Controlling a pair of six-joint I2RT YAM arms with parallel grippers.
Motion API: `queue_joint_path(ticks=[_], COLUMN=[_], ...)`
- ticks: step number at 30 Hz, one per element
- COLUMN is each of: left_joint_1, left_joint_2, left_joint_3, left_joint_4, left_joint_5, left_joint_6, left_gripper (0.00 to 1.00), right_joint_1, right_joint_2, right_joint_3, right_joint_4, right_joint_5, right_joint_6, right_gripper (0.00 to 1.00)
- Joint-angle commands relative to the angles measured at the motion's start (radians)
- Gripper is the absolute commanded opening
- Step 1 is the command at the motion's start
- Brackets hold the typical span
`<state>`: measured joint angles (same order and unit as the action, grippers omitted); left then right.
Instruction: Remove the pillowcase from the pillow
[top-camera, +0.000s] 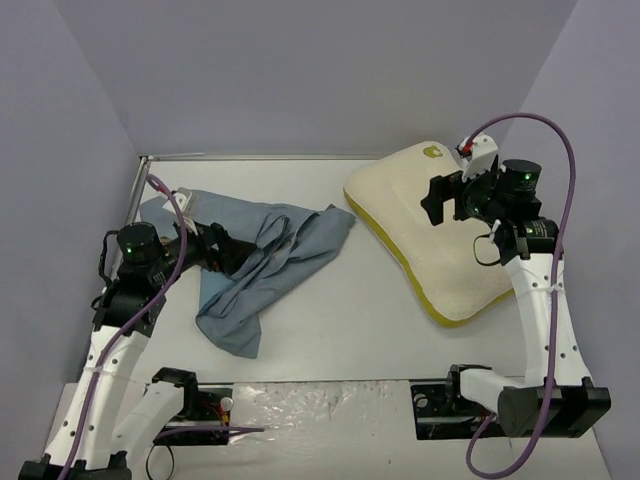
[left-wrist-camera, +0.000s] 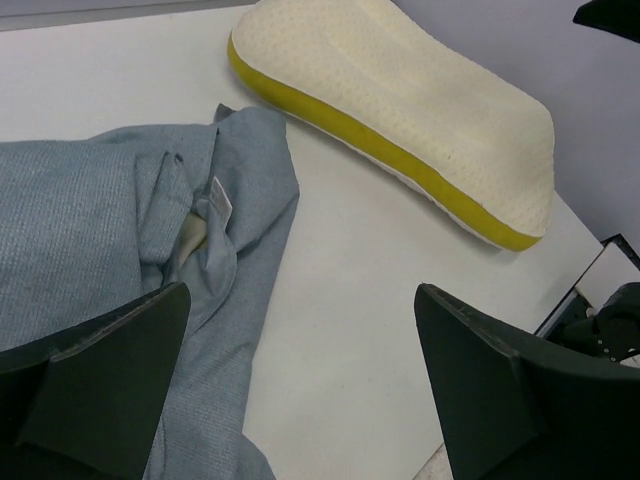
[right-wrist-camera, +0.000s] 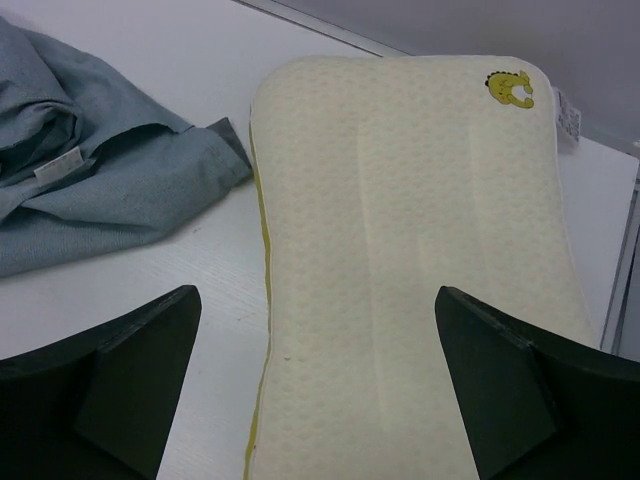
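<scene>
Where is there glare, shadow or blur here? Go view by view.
Top external: even, soft light, no hard shadows, glare on a shiny patch at the near edge of the table. Left wrist: pillowcase weave sharp, left end effector fingers dark and slightly soft. Right wrist: pillow dimples crisp, right end effector fingers nearly black, no glare.

Pillowcase crumpled left; bare pillow right, apart.

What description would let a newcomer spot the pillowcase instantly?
Start at the white table and look at its left half. The pillowcase lies there, a crumpled blue-grey cloth heap. Unlike the thick cream pillow with its yellow edge on the right, it is limp and wrinkled.
</scene>
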<state>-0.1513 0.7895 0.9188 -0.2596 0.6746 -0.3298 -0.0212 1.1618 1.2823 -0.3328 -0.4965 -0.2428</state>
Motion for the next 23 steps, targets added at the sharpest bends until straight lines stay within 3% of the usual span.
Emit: queue_joint_path(ticks=[1, 5, 13, 23], left_joint_1=[-0.011, -0.030, -0.042, -0.051], left_joint_2=[-0.064, -0.159, -0.210, -0.219], left_joint_3=[-0.032, -0.073, -0.103, -0.104], left_joint_4=[-0.039, -0.076, -0.084, -0.105], left_joint_5=[-0.020, -0.085, -0.116, -0.152], left_joint_6=[0.046, 0.084, 0.095, 0.107], left_gripper=[0.94, 0.95, 0.94, 0.94], right_joint_1=[-0.019, -0.037, -0.046, -0.048], right_joint_2=[-0.033, -0.111, -0.233, -0.344], right_joint_3=[-0.053, -0.098, -0.182, -0.253], right_joint_4=[-0.028, -0.014, 0.069, 0.138], right_joint_5=[0.018, 0.042, 0.305, 0.340], right_joint_6=[-0.030, -0.013, 0.059, 0.088], right_gripper=[1.00, 1.00, 1.00, 1.00])
